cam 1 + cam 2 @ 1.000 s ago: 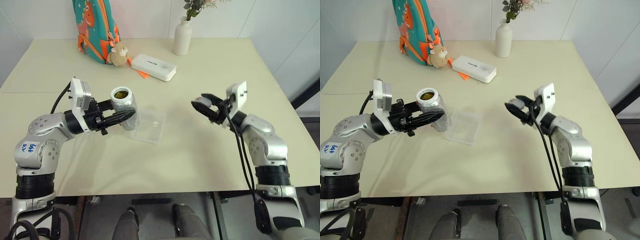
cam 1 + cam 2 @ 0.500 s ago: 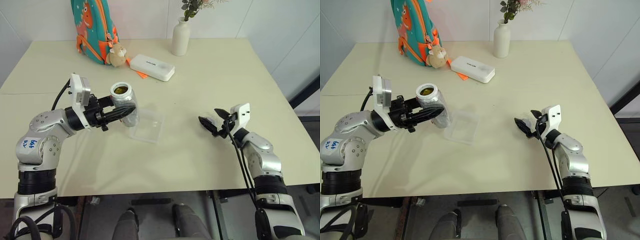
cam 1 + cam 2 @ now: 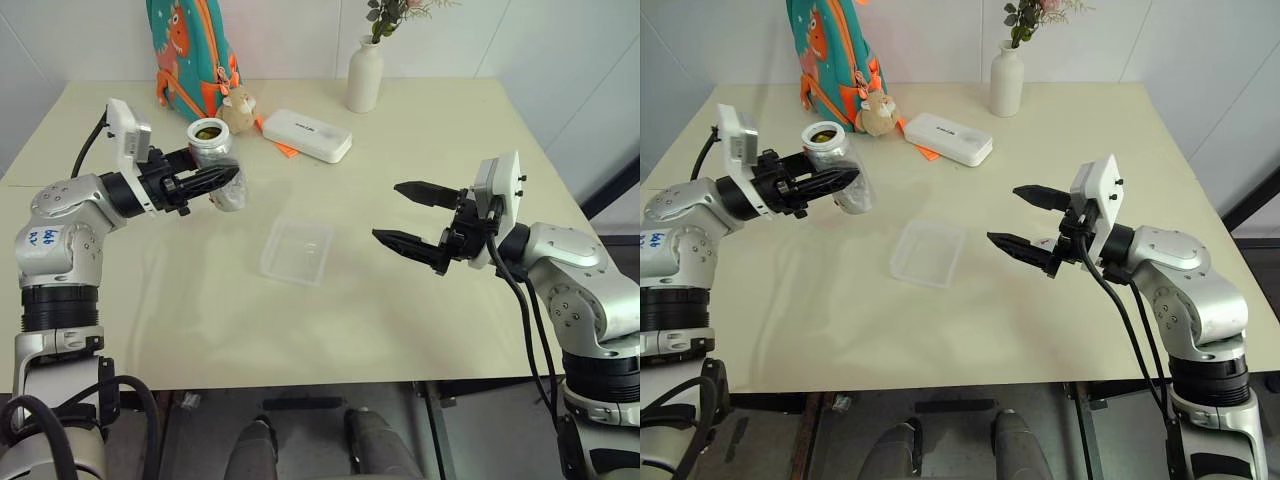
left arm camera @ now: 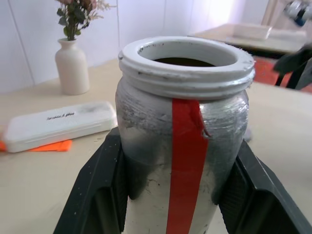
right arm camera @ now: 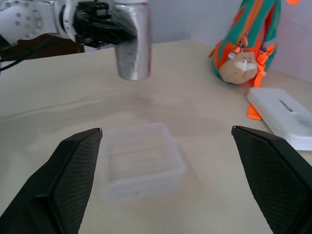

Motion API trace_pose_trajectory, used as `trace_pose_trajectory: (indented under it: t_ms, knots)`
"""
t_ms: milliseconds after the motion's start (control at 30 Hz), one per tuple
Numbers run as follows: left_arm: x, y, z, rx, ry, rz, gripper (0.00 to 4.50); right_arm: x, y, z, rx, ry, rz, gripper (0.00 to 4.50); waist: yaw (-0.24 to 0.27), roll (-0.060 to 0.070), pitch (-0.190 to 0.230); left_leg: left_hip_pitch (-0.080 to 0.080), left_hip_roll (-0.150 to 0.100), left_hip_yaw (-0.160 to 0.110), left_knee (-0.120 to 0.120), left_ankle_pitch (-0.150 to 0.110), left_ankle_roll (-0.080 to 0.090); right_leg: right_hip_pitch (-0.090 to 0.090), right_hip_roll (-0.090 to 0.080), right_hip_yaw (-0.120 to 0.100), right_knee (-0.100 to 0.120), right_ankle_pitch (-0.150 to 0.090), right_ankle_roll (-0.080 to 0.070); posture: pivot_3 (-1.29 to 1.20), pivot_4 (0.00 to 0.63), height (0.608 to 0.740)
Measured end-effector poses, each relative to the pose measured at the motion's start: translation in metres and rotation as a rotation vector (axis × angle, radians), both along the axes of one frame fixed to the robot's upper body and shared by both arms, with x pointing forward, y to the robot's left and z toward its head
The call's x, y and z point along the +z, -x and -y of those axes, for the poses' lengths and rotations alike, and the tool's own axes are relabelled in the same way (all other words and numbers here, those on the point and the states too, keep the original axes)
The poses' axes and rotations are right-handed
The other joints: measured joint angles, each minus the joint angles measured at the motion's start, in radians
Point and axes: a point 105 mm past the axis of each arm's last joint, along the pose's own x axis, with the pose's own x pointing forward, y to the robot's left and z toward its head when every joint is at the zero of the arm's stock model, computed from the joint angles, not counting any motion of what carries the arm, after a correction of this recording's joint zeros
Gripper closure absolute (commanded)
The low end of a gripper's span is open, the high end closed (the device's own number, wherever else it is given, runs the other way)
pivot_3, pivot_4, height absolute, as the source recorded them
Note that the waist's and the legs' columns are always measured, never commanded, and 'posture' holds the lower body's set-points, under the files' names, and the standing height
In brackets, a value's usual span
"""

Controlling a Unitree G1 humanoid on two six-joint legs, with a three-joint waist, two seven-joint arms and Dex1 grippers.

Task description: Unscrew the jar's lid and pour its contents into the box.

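Above table, left gripper (image 3: 215, 182) clamps open jar (image 3: 216, 160); contents (image 3: 209, 131) barely discernible; right gripper (image 3: 415, 224) spread, empty.

One jar (image 3: 214, 160) is counted, with its mouth uncovered and one red strip seen down its side. One clear box (image 3: 296, 250) is counted on the one table (image 3: 420, 150). Two grippers are seen, a left gripper (image 3: 222, 180) and a right gripper (image 3: 412, 215), two black fingers each. At the back, one white vase (image 3: 365, 72) with a sprig of flowers, one white case (image 3: 307, 134), one backpack (image 3: 190, 50) and one small plush toy (image 3: 238, 108) are counted. Oh, and one orange scrap (image 3: 284, 148) is spotted under the case.
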Motion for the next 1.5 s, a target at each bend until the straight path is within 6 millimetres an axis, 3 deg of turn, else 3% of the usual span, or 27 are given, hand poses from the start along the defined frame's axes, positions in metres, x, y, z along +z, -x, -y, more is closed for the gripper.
trace_pose_trajectory:
  t_ms: [200,400,500,600,767,933,1067,1267,1500]
  knots:
    - [-0.023,-0.009,0.018,0.011,-0.127,-0.003,2.55,-0.01,-0.003,0.003,-0.052,0.002,-0.025,0.03,0.016,0.0,0.0,-0.001,0.0,0.0,0.0,0.0,0.0,0.0,0.0,0.0,-0.001,0.0,0.0,0.0,0.15,0.74]
    - [-0.026,-0.015,0.036,0.092,-0.298,0.181,2.55,-0.013,-0.005,0.003,-0.077,-0.011,-0.032,0.03,0.021,0.0,0.0,-0.001,0.0,0.0,0.001,0.0,0.0,0.0,0.0,0.0,-0.001,0.0,0.0,0.0,0.15,0.74]
    - [-0.022,-0.024,0.037,0.238,-0.547,0.443,2.55,-0.017,-0.007,0.004,-0.091,-0.014,-0.04,0.03,0.02,0.0,0.0,-0.001,0.0,0.0,0.001,0.0,0.0,0.0,0.0,0.001,-0.001,0.0,0.001,0.0,0.15,0.74]
    - [-0.012,-0.032,0.038,0.362,-0.897,0.852,2.55,-0.019,-0.009,0.004,-0.105,-0.03,-0.051,0.03,0.022,0.0,0.0,-0.001,0.0,0.001,0.001,0.0,0.0,0.0,0.0,0.002,-0.001,0.001,0.001,0.0,0.15,0.74]
    - [-0.003,-0.039,0.052,0.423,-1.082,1.273,2.55,-0.022,-0.012,0.0,-0.106,-0.05,-0.058,0.03,0.033,0.0,0.0,-0.001,0.0,0.003,0.002,-0.001,0.001,0.0,0.0,0.003,-0.002,0.002,0.003,0.0,0.15,0.74]
    - [-0.002,-0.024,0.078,0.338,-1.141,1.684,2.55,-0.023,-0.014,0.0,-0.118,-0.067,-0.064,0.03,0.045,0.0,0.0,-0.005,0.0,0.004,0.001,-0.001,0.001,-0.006,0.0,0.004,-0.001,0.002,0.003,0.0,0.15,0.74]
    - [-0.007,-0.015,0.088,0.248,-1.163,1.883,2.55,-0.023,-0.015,-0.001,-0.128,-0.078,-0.067,0.03,0.047,0.0,0.0,-0.007,0.0,0.004,0.002,-0.001,0.001,-0.008,0.0,0.004,0.001,0.002,0.003,0.0,0.15,0.74]
    - [-0.02,-0.013,0.09,0.172,-1.177,2.018,2.55,-0.024,-0.018,-0.002,-0.141,-0.098,-0.071,0.03,0.046,0.0,0.0,-0.007,0.0,0.005,0.004,-0.001,0.001,-0.009,0.0,0.004,0.004,0.002,0.003,0.0,0.15,0.74]
    - [-0.023,-0.01,0.094,0.144,-1.152,2.05,2.55,-0.022,-0.018,-0.003,-0.143,-0.115,-0.058,0.03,0.046,0.0,0.0,-0.007,0.0,0.005,0.005,-0.001,0.001,-0.009,0.0,0.004,0.005,0.002,0.003,0.0,0.15,0.74]
